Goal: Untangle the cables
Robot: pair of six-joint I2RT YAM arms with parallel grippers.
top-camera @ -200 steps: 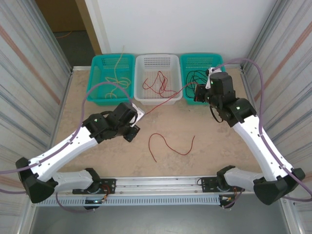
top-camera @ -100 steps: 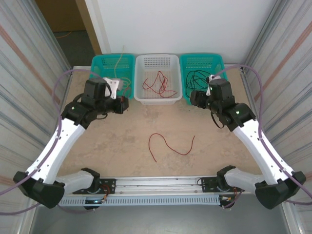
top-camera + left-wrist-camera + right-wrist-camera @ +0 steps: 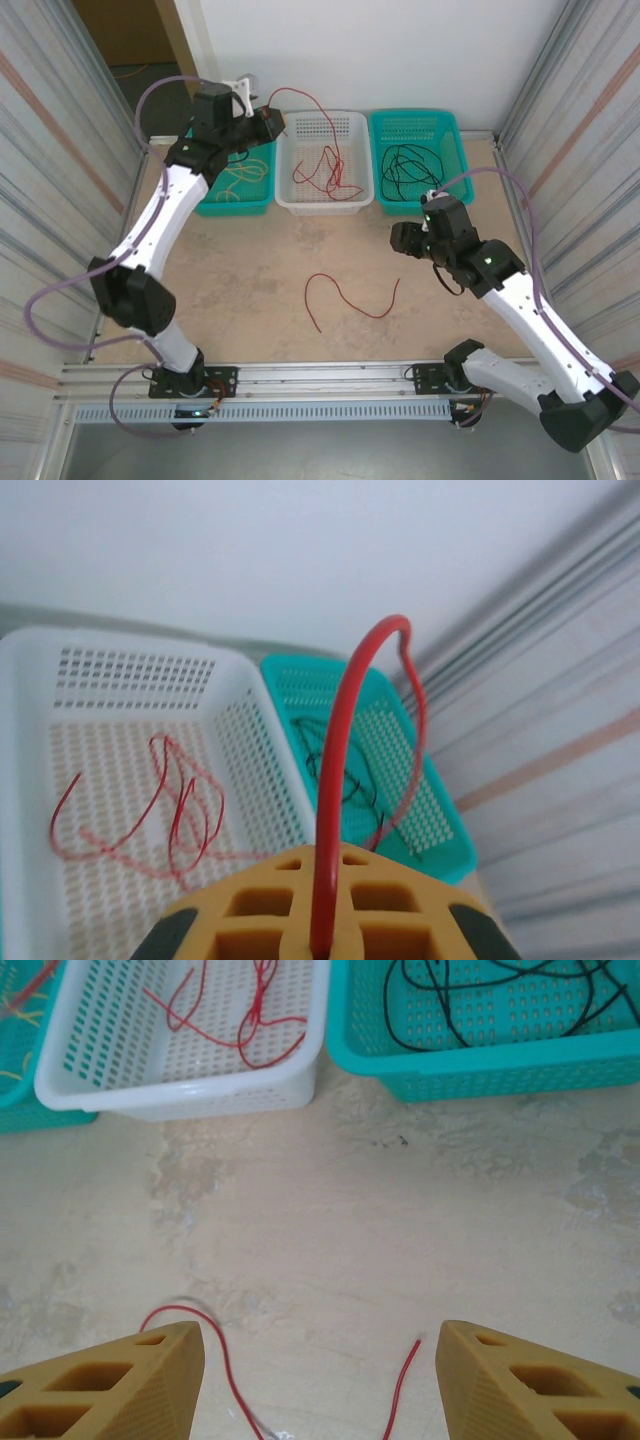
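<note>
My left gripper (image 3: 268, 122) is raised high over the gap between the left teal basket (image 3: 205, 200) and the white basket (image 3: 352, 203). It is shut on a red cable (image 3: 325, 100) that arcs up and drops into the white basket, where more red cable (image 3: 325, 175) lies. In the left wrist view the yellow fingers (image 3: 250, 910) pinch that red cable (image 3: 345, 730). My right gripper (image 3: 400, 240) hovers open over the table. Between its fingers (image 3: 100, 1380) the table shows, with a loose red cable (image 3: 405, 1385) below. That loose cable (image 3: 345, 295) curls mid-table.
Black cables (image 3: 405, 165) fill the right teal basket (image 3: 452, 130); yellow cables (image 3: 240, 175) lie in the left teal one. All three baskets stand in a row at the table's back edge. Corrugated walls close in on both sides.
The left arm swung from mid-table up and back above the baskets, carrying the red cable. The right gripper opened, let go of the cable's other end and drew back toward mid-table.
</note>
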